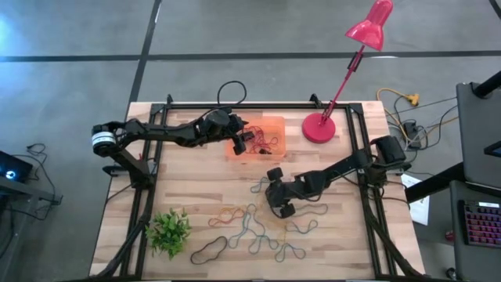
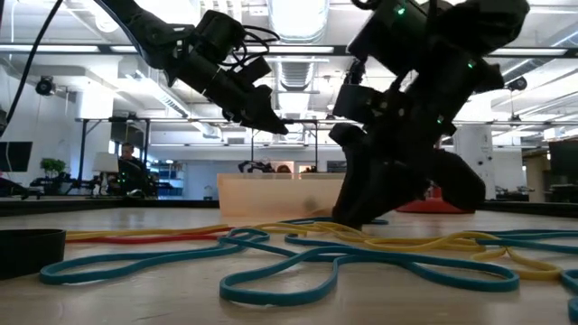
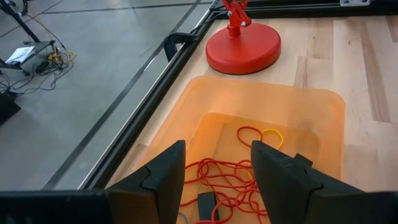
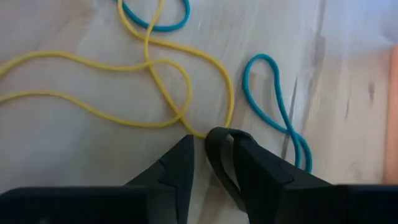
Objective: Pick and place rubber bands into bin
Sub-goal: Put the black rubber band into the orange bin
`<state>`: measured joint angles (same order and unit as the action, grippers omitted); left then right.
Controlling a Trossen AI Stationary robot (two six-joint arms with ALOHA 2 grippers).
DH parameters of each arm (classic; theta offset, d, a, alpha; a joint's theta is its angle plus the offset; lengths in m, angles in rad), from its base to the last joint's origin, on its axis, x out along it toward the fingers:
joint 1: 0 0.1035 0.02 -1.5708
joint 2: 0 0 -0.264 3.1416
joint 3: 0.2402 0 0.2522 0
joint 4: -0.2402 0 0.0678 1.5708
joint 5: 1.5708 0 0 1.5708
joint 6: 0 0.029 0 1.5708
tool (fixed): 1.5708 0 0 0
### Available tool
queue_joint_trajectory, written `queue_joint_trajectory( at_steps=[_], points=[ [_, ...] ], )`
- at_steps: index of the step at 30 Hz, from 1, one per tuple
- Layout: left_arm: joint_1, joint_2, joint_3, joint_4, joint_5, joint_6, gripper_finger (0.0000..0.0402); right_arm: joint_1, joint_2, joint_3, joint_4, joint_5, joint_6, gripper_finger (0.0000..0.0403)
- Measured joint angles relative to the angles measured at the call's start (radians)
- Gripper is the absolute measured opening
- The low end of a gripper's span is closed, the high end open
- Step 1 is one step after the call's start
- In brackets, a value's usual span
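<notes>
Many rubber bands point(image 1: 250, 227), yellow, teal, red and black, lie loose on the wooden table point(image 1: 196, 188). In the low view, teal loops point(image 2: 280, 280) lie nearest. The translucent orange bin point(image 1: 270, 125) stands at the far middle and holds red bands point(image 3: 217, 177) and a yellow one point(image 3: 272, 135). My left gripper point(image 3: 217, 168) hangs open above the bin, holding nothing. My right gripper point(image 4: 200, 152) is low at the table, its fingers a little apart at a bend of a yellow band point(image 4: 155, 93). A teal figure-eight point(image 4: 273, 106) lies just beyond it. My right gripper comes slanting down from above at the yellow band's bend point(image 4: 200, 133), its fingertips point(image 2: 357, 217) down at the tabletop. I cannot tell whether they touch the band. A dark loop point(image 4: 217, 143) shows along the inner side of one finger.
A red lamp base point(image 1: 319, 128) stands right of the bin, its arm leaning over the table's far right corner. A small green plant point(image 1: 168, 231) sits near the front left. A black band point(image 1: 210, 251) lies by the near edge. A black frame rims the table.
</notes>
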<state>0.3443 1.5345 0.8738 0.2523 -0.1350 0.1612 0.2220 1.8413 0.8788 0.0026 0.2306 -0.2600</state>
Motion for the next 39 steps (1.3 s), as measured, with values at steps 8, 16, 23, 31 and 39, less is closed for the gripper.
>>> queue_joint_trajectory(
  at_steps=[8,16,23,31,39],
  points=[
    [0.000,0.000,0.000,-0.001,0.000,0.000,0.0167,-0.007,0.010,0.079,-0.177,0.008,-0.005,0.0020],
    [-0.009,0.000,0.000,0.000,0.001,-0.001,0.0167,-0.006,-0.049,0.123,-0.261,0.008,-0.005,0.0008],
    [-0.067,-0.068,-0.001,0.000,0.007,-0.018,0.0167,-0.006,-0.117,0.196,-0.339,0.010,-0.045,0.0008],
    [-0.212,-0.258,-0.021,-0.014,0.009,0.102,0.0167,-0.015,-0.181,0.284,-0.377,0.034,-0.132,0.0008],
    [-0.376,-0.501,-0.141,-0.110,0.009,0.133,0.0167,-0.073,-0.238,0.291,-0.382,0.057,-0.180,0.0008]
  ],
)
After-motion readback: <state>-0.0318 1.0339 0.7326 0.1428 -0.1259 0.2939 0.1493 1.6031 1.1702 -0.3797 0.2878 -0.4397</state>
